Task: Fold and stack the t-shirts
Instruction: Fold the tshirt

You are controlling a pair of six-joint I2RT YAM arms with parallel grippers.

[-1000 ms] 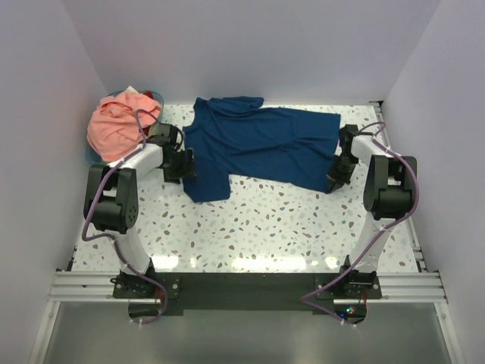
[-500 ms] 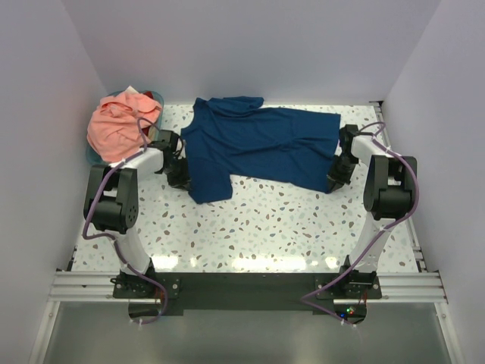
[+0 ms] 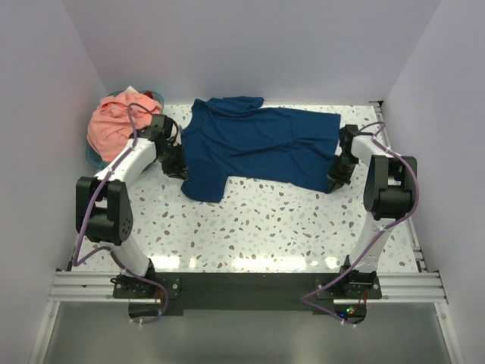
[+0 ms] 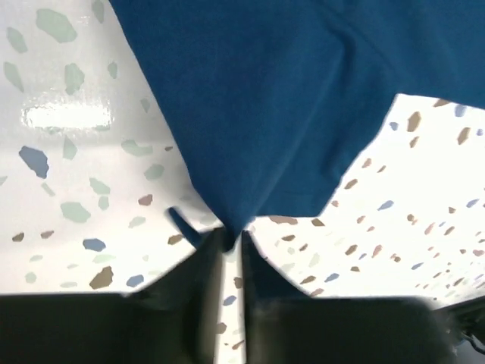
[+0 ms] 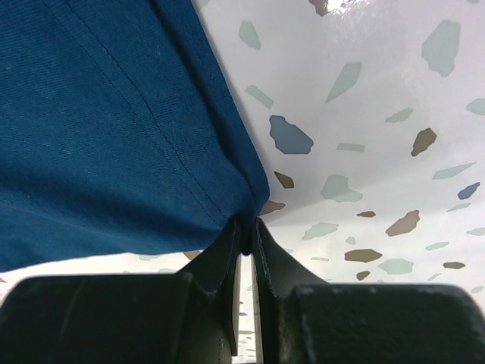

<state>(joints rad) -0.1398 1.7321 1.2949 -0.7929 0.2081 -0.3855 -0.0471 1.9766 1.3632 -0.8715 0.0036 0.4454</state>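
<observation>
No fold is showing yet: the navy t-shirt (image 3: 258,144) is lying flat on the desk (image 3: 265,220) beside the teal basket (image 3: 92,155). The left claw (image 4: 229,239) is pinching its basket-side edge and the right claw (image 5: 246,227) its far corner. The salmon-pink t-shirt (image 3: 114,129) is sitting crumpled in the basket, waiting, and nothing appears to be obstructing the fold.
</observation>
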